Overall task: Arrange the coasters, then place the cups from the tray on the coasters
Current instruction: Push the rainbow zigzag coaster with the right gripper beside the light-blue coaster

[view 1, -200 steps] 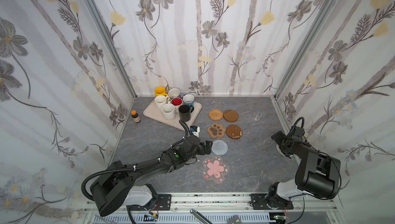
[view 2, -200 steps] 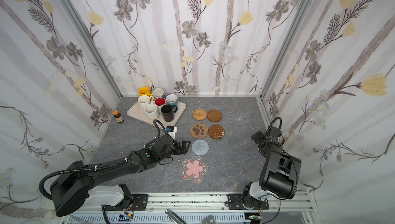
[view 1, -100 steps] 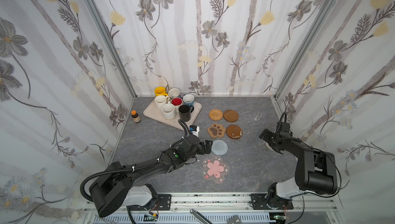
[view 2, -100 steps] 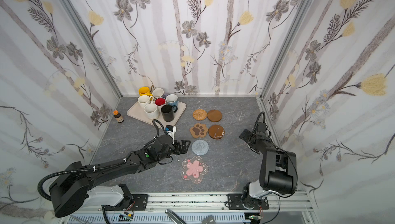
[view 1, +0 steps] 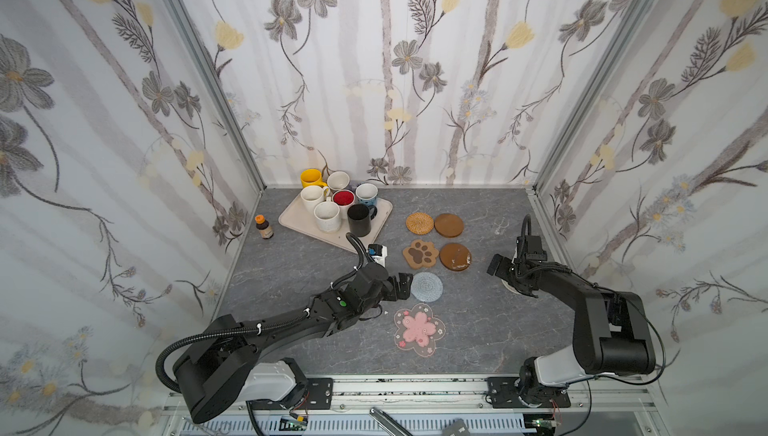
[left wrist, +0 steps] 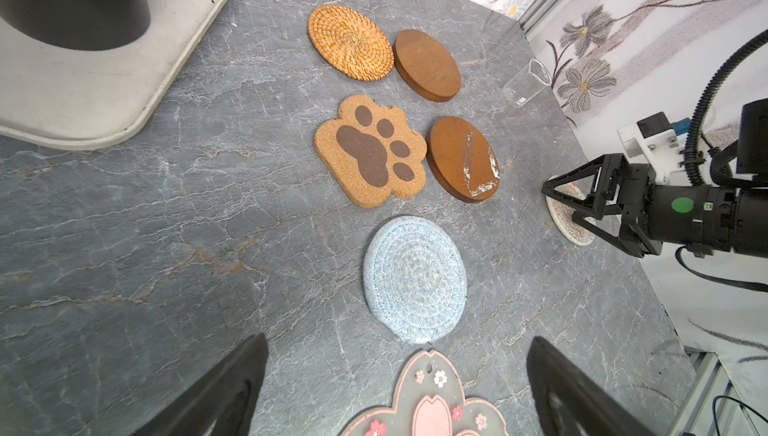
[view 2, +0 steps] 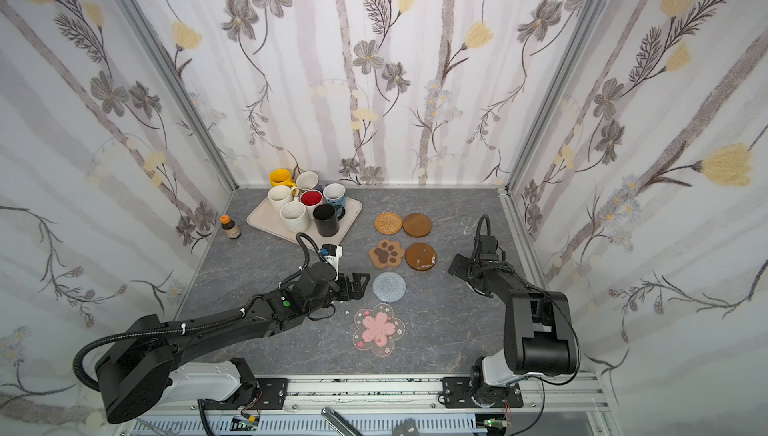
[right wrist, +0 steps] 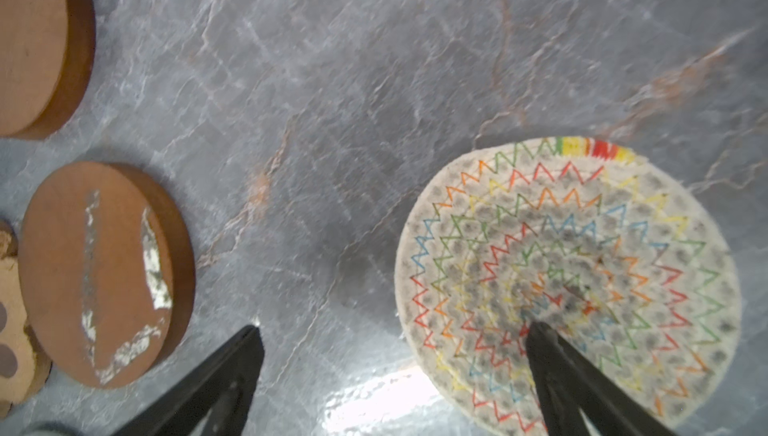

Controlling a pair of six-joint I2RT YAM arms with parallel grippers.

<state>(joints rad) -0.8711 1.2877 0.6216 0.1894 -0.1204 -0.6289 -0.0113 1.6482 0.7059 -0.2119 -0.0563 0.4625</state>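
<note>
Flowered wallpaper closes in three sides of the grey marbled worktop. Arranging the coasters is the step in hand. All seven cups stand on the tray in the far left corner.

Six coasters form a loose block at mid-worktop. The woven rattan round and plain wooden round lie farthest back. Next come the paw-print coaster and scratched wooden round, then the grey-blue knitted coaster, and nearest the pink blossom coaster.

The beige braided coaster lies apart, near the right wall. The right arm hangs over it with jaws spread, one over the mat and one over bare worktop. Whether they touch it cannot be told. The left arm hovers just beside the knitted coaster, jaws spread and empty.

The next move probably calls for the right jaws to drop low, pinch the limp mat's rim and carry or slide it to the gap beside the knitted coaster.

Bare worktop lies between the scratched round and the braided mat, so that path looks free. The wall behind the right arm leaves little room. A clear glass stands farther back, near the right wall and clear of the path.
</note>
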